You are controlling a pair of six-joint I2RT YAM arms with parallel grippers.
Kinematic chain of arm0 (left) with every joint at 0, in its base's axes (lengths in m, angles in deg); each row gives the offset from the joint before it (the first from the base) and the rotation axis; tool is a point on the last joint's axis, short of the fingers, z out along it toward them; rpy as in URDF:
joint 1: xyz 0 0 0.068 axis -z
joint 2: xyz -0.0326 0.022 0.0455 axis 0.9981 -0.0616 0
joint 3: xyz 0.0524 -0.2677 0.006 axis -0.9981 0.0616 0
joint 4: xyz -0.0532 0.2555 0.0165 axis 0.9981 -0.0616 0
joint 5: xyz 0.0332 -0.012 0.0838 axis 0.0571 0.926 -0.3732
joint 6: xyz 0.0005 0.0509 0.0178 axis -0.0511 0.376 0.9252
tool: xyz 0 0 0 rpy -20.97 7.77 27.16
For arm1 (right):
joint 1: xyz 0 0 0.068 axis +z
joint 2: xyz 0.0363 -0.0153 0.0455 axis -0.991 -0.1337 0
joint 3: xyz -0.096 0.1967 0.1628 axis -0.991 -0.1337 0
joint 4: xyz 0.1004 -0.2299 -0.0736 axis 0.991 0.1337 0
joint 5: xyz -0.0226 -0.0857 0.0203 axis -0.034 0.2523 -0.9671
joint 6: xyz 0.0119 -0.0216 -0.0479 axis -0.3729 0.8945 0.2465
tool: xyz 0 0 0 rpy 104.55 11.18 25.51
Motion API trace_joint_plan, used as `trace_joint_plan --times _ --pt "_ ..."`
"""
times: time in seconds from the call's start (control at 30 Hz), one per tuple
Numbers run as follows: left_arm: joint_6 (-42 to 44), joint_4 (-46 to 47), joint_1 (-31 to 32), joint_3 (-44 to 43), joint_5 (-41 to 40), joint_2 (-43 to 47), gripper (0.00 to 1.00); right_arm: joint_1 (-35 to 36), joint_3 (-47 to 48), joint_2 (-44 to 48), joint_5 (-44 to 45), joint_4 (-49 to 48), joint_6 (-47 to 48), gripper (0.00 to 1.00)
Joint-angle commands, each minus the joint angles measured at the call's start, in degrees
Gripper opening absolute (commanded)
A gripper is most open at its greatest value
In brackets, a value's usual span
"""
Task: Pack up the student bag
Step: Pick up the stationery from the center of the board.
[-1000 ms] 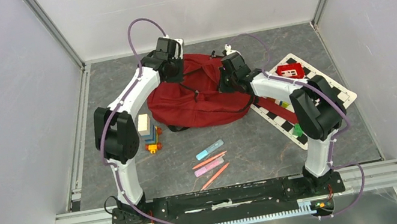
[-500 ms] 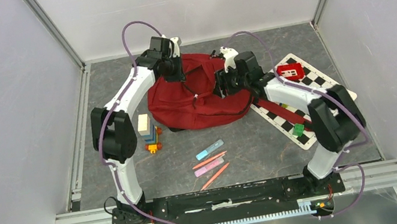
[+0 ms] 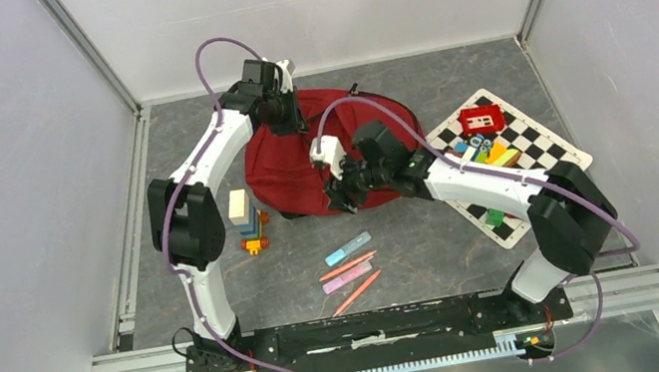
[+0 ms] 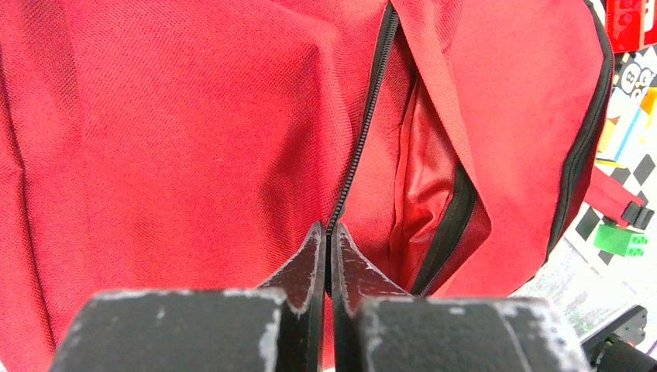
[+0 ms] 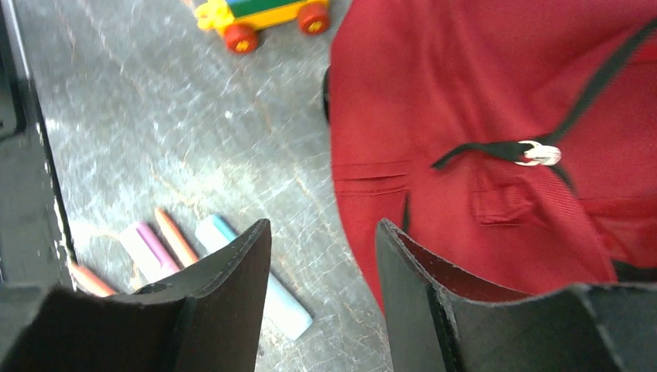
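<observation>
The student bag (image 3: 302, 165) is a dark red backpack lying at the back middle of the table. My left gripper (image 3: 293, 123) is at its back left. In the left wrist view that gripper (image 4: 327, 232) is shut on the bag (image 4: 194, 132), with the black zip line (image 4: 364, 132) running down between its tips. Beside the zip a pocket (image 4: 434, 201) gapes open. My right gripper (image 3: 341, 199) hangs open over the bag's near edge. From the right wrist, its open jaws (image 5: 321, 229) hold nothing, with bag fabric (image 5: 480, 93) and a corded zip pull (image 5: 538, 153) to the right.
Several markers (image 3: 349, 266) lie on the table in front of the bag, and show as a light blue marker (image 5: 288, 310) below the right jaws. A block toy car (image 3: 249, 222) stands left of the bag. A chequered mat (image 3: 541, 145) on the right carries a red box (image 3: 481, 118) and small bricks.
My right gripper has opened and swung from the bag's back right side across to its near edge. The left gripper stays shut at the bag's back, shifted only slightly.
</observation>
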Motion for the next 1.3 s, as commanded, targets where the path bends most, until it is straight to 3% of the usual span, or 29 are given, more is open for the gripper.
trace_joint_plan --times 0.0,0.53,1.27 --pt "-2.3 1.5 -0.9 -1.3 1.6 1.5 0.06 2.8 -0.3 -1.8 -3.1 3.7 9.0 0.57" --pt "-3.8 4.1 -1.2 0.9 3.9 2.5 0.06 10.1 -5.7 -7.7 4.3 3.1 19.1 0.54" --pt "-3.7 4.4 -1.4 1.6 4.1 2.1 0.08 11.9 -5.8 -12.5 6.7 3.8 19.5 0.53"
